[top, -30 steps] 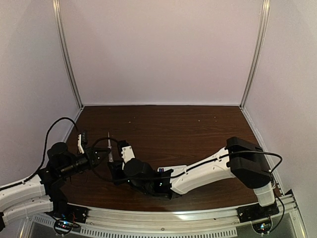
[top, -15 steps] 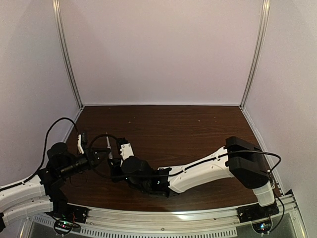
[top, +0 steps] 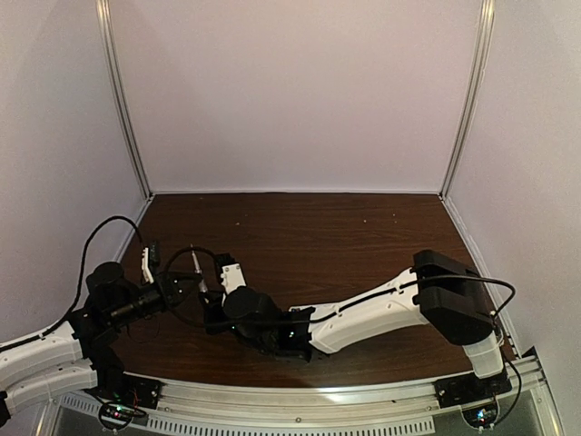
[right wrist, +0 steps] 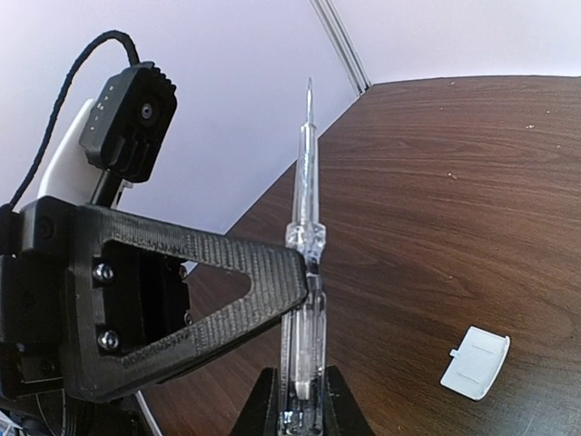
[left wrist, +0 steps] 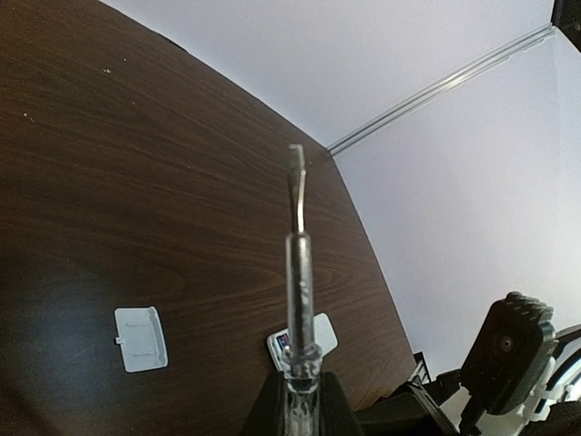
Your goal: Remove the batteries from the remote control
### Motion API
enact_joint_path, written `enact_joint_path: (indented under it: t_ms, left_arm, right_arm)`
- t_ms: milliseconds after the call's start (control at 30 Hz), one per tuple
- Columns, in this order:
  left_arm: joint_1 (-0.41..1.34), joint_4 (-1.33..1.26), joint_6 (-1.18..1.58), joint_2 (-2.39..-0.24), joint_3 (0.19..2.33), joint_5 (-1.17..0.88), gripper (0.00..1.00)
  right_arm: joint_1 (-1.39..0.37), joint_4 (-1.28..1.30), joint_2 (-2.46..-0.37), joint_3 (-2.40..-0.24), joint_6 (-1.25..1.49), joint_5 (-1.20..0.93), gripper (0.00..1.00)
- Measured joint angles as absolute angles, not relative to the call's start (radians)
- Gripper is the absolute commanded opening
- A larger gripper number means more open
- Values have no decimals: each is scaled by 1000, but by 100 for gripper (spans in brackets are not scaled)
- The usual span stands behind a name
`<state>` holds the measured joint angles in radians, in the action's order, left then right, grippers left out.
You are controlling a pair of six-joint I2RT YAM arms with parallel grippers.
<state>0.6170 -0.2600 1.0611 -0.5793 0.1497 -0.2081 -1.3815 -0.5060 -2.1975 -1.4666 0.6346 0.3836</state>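
A thin, clear, pointed tool (top: 196,271) stands up between both grippers. My left gripper (top: 185,284) is shut on it just below its collar, seen in the left wrist view (left wrist: 300,411). My right gripper (top: 214,312) is shut on the handle's lower end (right wrist: 300,413), and a left finger (right wrist: 227,272) presses the tool just above. The white remote control (left wrist: 320,332) lies back up on the table, open. A blue-purple bit of a battery (left wrist: 283,340) shows inside it. In the top view the right arm hides the remote.
The loose white battery cover (left wrist: 141,339) lies flat on the dark wood table, left of the remote; it also shows in the right wrist view (right wrist: 475,363). The right arm (top: 363,318) stretches across the near table. White walls (top: 290,91) enclose the back and sides.
The right arm has slid left and now covers the remote in the top view. The tool's tip has tilted slightly left and sits a little lower.
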Motion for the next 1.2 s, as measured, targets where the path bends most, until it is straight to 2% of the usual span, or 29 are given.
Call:
enact_joint_path:
  t_ms: [100,167,300,400,533,933,1200]
  left_arm:
    - [619,-238,1046,-579,151,-202,47]
    - [619,-223,1034,-579,153,-197,59]
    - [619,-207,998,-579,156,-196,71]
    - [619,-209,960,-579,162,-207,76]
    - [619,-234,912,-580,163,-252,79]
    - [631,-443,775,-645,163,-472,74]
    - [756,-531,690,-706,184,-543,71]
  right_arm:
    - [-1380,-498,-2178,-1433,629,374,0]
    - [-1374,-467,-2138,-1386,624,367,0]
    - [-1350,-419,-2058,-1325,606,354,0]
    - [-1334,-369,-1953,-1269,589,332,0]
    - [-1312,-298,-1821,-1222,562,268,0]
    - [-1266,-18,-1501,-1056,494,-57,0]
    - [-1267,81,-1402,-961,474,-242,0]
